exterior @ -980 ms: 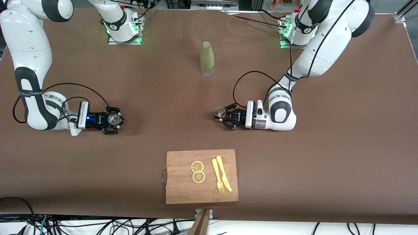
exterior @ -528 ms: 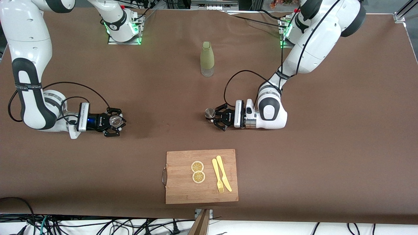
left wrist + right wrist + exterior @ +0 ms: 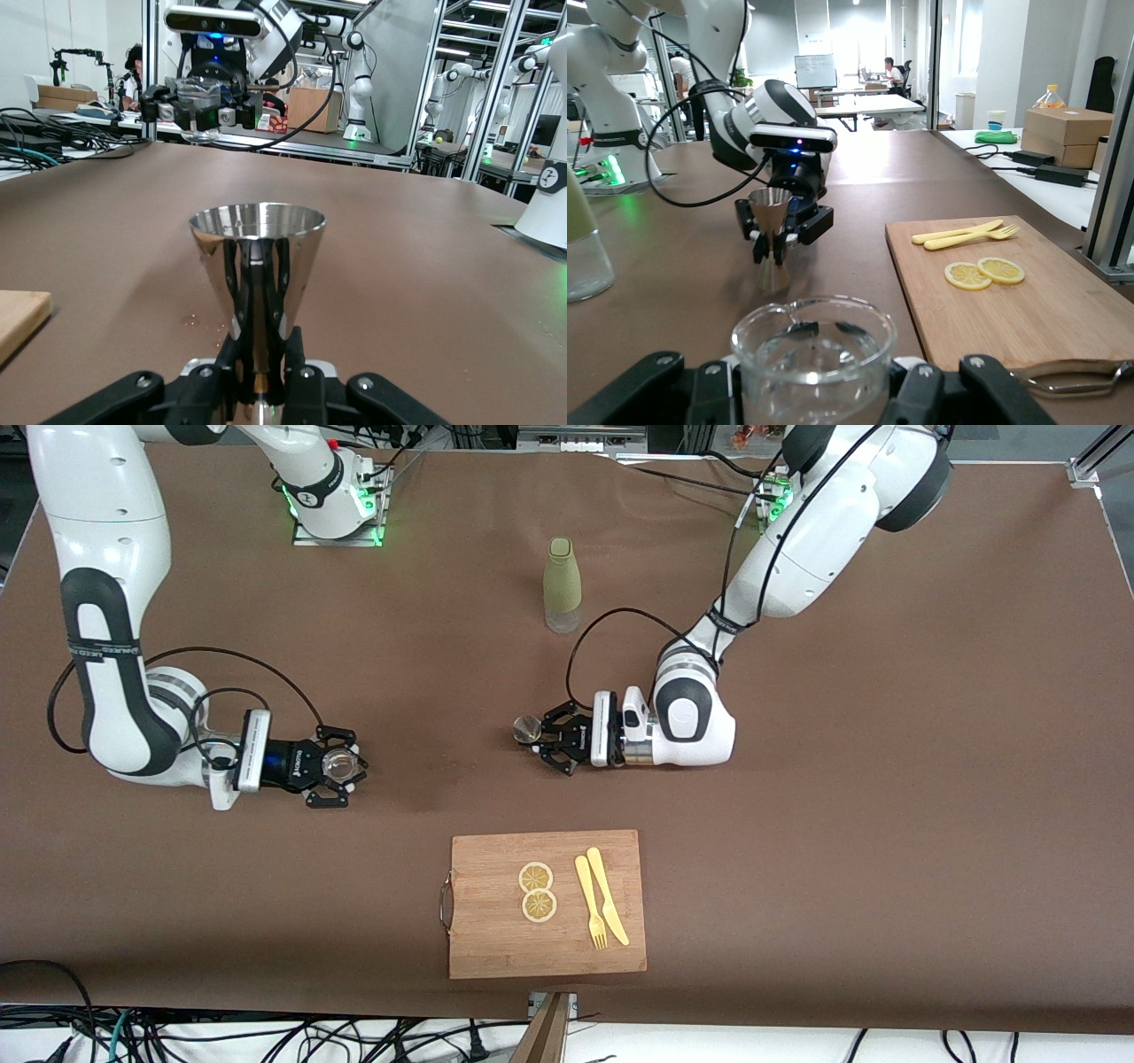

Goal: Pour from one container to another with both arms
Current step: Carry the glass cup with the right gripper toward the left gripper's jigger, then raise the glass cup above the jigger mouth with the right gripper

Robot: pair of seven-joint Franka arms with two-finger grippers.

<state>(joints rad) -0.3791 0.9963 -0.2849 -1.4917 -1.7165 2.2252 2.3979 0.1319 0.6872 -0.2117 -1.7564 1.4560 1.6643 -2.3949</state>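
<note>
The right arm, entering at the right arm's end of the table, lies low over the brown table; its right gripper is closed around a small clear glass cup, which stands upright between the fingers and appears in the right wrist view as a clear round vessel with a pouring lip. Toward the middle of the table, farther from the front camera than both grippers, stands an upright bottle with a pale green sleeve and a clear base. Nearer to the front camera, a wooden cutting board with a metal handle carries two lemon slices lying side by side and touching, and beside them a yellow fork and a yellow knife lying parallel. The left arm reaches down from its base to the middle of the table; its left gripper is clamped on the narrow waist of a metal jigger, held upright with its conical bowl uppermost, as the left wrist view shows. The jigger and the glass cup are well apart, facing each other along the table, each visible from the other arm's wrist camera.
</note>
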